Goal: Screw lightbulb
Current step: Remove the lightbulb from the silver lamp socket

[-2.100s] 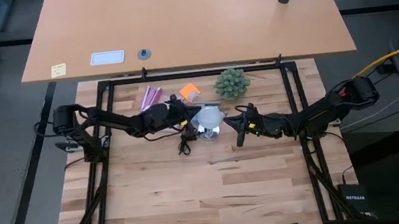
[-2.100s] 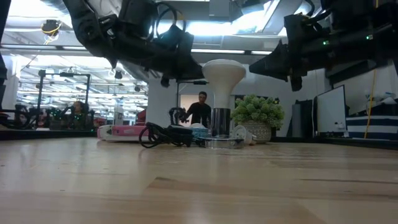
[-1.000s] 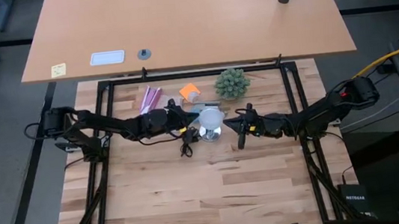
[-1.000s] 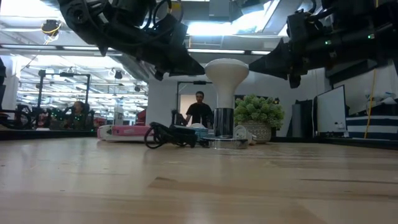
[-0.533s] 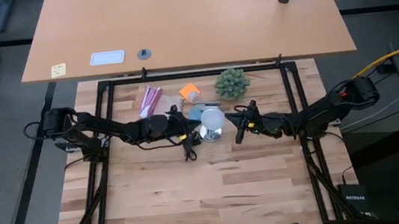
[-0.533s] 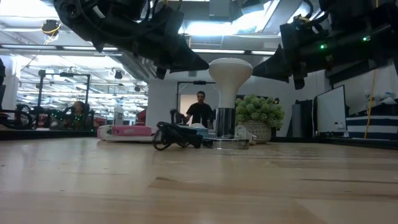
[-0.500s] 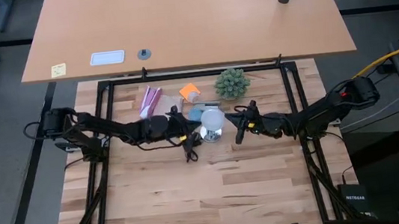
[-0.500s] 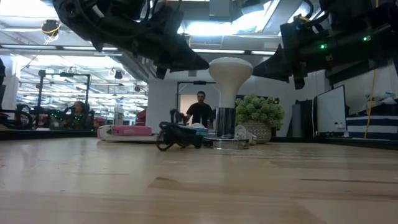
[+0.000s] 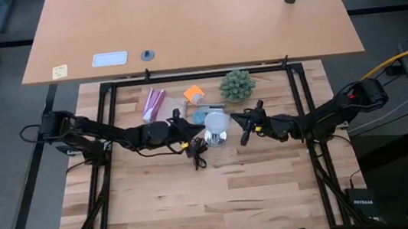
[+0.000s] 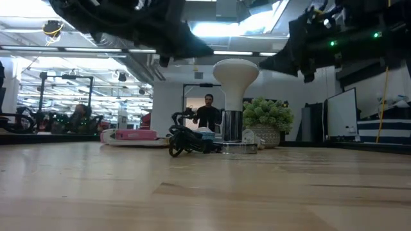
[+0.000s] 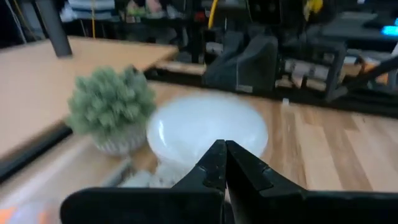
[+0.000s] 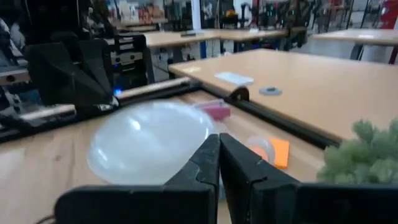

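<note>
The frosted white lightbulb stands upright, its neck in the shiny silver socket base, on the wooden table. It also shows in the low view. A black cord lies coiled beside the base. My left gripper is shut, at the globe's left side and just above it. My right gripper is shut, at the globe's right side. Each wrist view shows its shut fingertips in front of the globe. My left gripper's shut fingertips stand at the globe's upper left side; I cannot tell whether they touch it. My right gripper's shut fingertips stand at the globe's right edge, level from the table's right; I cannot tell whether they touch it.
A green spiky ball plant stands just beyond the bulb toward the far right. A pink item and an orange item lie at the far edge. A person stands in the room behind.
The black cord has slid along the table toward the right and near edges. My left gripper has drawn a little toward the near edge and risen slightly. My right gripper has shifted slightly toward the far edge. The bulb stays upright in the base.
</note>
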{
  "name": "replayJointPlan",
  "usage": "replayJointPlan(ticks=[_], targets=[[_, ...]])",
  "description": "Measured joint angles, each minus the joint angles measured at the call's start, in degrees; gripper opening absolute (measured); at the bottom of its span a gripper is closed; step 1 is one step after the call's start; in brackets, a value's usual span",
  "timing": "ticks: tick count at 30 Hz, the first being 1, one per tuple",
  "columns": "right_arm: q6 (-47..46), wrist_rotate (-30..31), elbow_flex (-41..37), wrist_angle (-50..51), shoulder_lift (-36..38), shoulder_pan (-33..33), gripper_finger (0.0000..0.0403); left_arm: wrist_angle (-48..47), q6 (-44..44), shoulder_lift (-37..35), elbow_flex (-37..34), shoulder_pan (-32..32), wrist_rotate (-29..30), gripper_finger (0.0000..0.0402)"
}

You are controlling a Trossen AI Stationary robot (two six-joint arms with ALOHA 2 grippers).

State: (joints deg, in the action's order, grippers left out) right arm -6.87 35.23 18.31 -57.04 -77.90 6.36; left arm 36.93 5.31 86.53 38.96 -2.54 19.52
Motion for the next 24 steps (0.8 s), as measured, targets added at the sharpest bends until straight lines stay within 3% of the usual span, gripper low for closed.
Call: replayJointPlan(ticks=[6,14,24], targets=[[1.1,-1.4,0.3,0.0,4.8,0.1,0.0016,0.1,-3.0,-5.3,0.0,1.4,0.2,0.0],[-9.2,-15.4,0.3,6.1,7.1,0.5,0.0016,-0.4,-2.8,-3.0,0.0,5.2,-1.2,0.0],[-9.5,-4.7,0.3,7.6,3.3,5.0,0.0016,3.1,0.3,2.7,0.0,6.9,-3.5,0.0]])
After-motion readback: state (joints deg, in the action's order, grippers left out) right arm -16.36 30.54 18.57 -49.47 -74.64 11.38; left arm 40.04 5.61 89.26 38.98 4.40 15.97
